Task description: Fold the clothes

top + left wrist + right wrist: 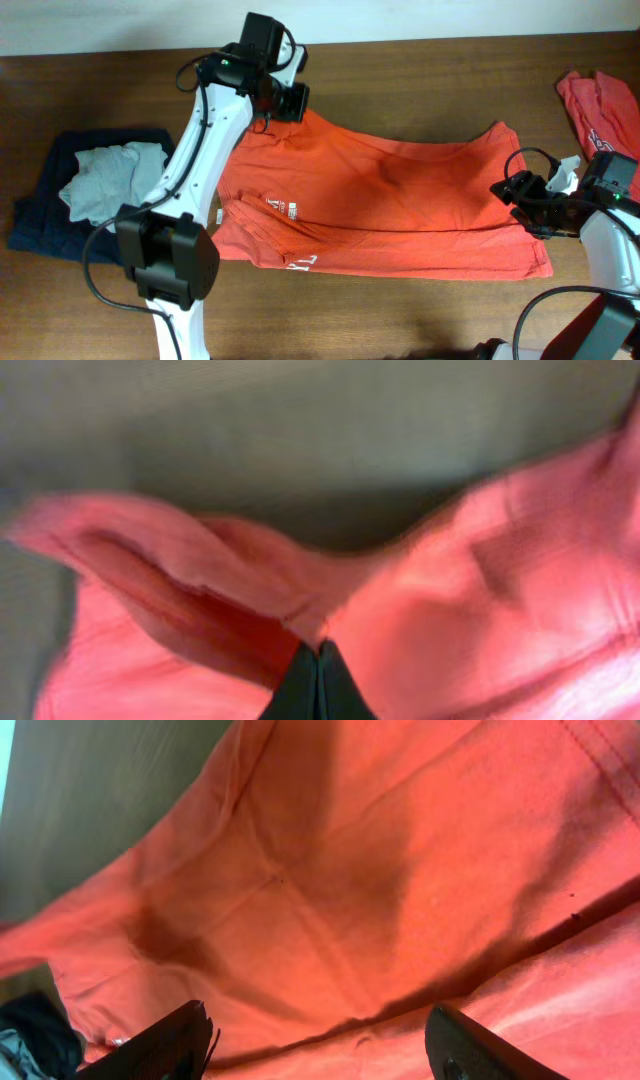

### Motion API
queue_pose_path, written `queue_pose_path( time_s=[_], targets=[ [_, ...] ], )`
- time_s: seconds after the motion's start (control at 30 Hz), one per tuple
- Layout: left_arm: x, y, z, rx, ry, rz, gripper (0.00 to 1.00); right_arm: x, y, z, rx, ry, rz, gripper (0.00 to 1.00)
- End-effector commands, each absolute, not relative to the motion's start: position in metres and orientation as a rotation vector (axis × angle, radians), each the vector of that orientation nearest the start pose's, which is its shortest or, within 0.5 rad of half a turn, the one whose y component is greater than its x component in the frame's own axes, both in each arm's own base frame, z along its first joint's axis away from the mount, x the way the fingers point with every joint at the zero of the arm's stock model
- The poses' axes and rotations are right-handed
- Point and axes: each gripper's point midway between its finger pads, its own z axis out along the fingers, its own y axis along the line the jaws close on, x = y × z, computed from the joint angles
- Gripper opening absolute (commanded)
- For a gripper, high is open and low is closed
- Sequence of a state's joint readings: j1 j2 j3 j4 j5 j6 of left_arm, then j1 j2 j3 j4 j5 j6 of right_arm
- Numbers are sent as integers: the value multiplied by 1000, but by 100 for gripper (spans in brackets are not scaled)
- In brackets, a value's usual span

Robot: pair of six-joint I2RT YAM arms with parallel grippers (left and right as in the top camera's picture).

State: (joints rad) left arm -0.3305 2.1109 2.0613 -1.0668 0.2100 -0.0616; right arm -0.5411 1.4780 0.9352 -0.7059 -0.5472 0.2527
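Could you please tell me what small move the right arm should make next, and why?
Probably lower the right jaws and close them on the T-shirt edge below. They hang open over the fabric, while the left jaws are shut on the opposite end, so the shirt is held on one side only.

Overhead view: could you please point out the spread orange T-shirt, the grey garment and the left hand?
spread orange T-shirt (400, 190), overhead, its flat middle.
grey garment (105, 180), overhead, its crumpled middle.
left hand (298, 106), overhead, between its fingertips.
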Motion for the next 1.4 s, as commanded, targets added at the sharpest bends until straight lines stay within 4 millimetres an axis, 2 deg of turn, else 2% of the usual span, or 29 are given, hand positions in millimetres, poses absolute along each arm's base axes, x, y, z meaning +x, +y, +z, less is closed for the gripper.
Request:
queue_pose_path(
  time_s=[0.0,0.1,0.23,0.3,0.33,0.43,0.57,0.73,1.03,1.17,1.27,1.37],
  targets=[
    [432,-206,166,491,2795,-405,0,313,-83,101,879,2495,656,73],
    [401,-200,157,511,2927,-362,1,313,-83,101,879,2495,656,74],
    [390,-189,153,516,2984,-270,1,314,-90,100,880,2492,604,76],
    [380,-183,151,518,3029,-240,0,322,-99,103,896,2451,561,78],
    [379,-179,150,517,3037,-212,0,334,-106,108,939,2385,561,77],
    [379,-179,150,519,3040,-212,1,348,-114,111,955,2321,560,74],
    [372,-183,150,542,3056,-207,0,373,-121,103,975,2245,626,72],
    [372,-194,150,578,3028,-214,1,406,-109,90,880,2194,773,72],
    [377,-199,151,585,3001,-223,1,453,-76,55,769,2162,842,69],
    [377,-199,151,584,3002,-223,1,463,-74,44,816,2161,825,68],
    [377,-199,151,584,3002,-223,1,462,-82,34,935,2158,773,64],
    [377,-199,151,584,3002,-223,1,466,-88,37,944,2150,736,63]
  ],
)
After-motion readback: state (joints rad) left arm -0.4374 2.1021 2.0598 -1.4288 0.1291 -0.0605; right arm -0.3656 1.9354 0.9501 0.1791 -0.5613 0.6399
